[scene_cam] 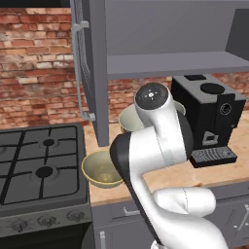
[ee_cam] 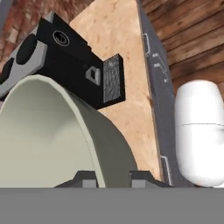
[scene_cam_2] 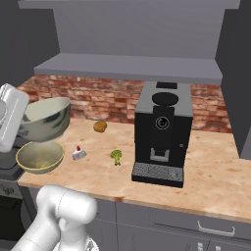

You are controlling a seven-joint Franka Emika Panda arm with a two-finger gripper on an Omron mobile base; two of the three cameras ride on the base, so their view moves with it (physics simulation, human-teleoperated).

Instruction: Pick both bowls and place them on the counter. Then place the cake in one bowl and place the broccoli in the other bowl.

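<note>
Above the counter [scene_cam_2: 211, 181], the gripper [ee_cam: 113, 177] clamps the grey-green bowl's [scene_cam_2: 45, 117] rim between its fingertips.

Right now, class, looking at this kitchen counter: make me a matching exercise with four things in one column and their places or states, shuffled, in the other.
Things:
1. yellow-tan bowl
2. grey-green bowl
3. cake slice
4. broccoli floret

Places or states:
A. lies on the counter nearest the coffee machine
B. held tilted in the air, its rim between the pincer fingers
C. stands upright at the counter's stove end
D. sits on the counter between the yellow-tan bowl and the floret

Pairs: 1-C, 2-B, 3-D, 4-A
</note>
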